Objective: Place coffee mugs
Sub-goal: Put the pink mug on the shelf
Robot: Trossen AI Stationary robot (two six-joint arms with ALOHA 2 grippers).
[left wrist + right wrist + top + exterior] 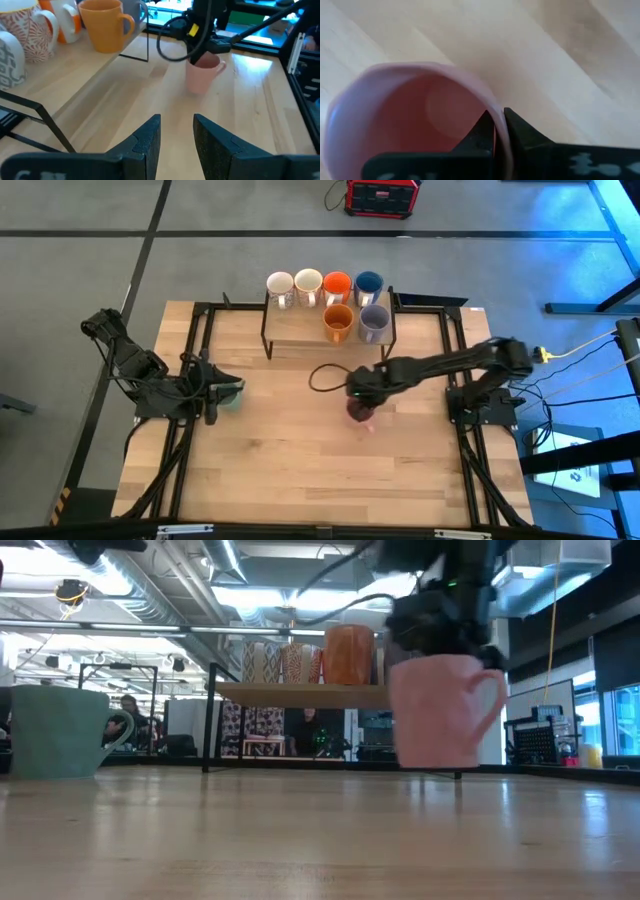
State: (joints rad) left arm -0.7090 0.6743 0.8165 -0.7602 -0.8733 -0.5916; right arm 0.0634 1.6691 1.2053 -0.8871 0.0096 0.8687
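The pink mug (pixel 362 412) hangs under my right gripper (pixel 358 395) near the table's middle, in front of the rack. In the low view the pink mug (pixel 440 710) floats just above the wood, handle (pixel 500 700) out to one side. The pale green mug (pixel 234 396) stands on its base on the left part of the table, at the tip of my left gripper (pixel 218 392). My left gripper (pixel 177 135) is open with a narrow gap and nothing between its fingers. The green mug (pixel 60 730) is out of its wrist view. My right gripper (pixel 499 125) pinches the pink mug's wall at the rim (pixel 487 100), one finger (pixel 480 132) inside the cup and one (pixel 525 135) outside. The fingers come from above, pointing down. The mug hangs upright below them, lifted just clear of the table.
A black-framed wooden rack (pixel 300 328) stands at the table's far edge. It carries two white patterned mugs, a bright orange one and a blue one in the back row, with an amber orange (pixel 338 322) and a lavender-grey (pixel 373 322) mug in front. A black cable loop (pixel 325 375) hangs near the right arm.
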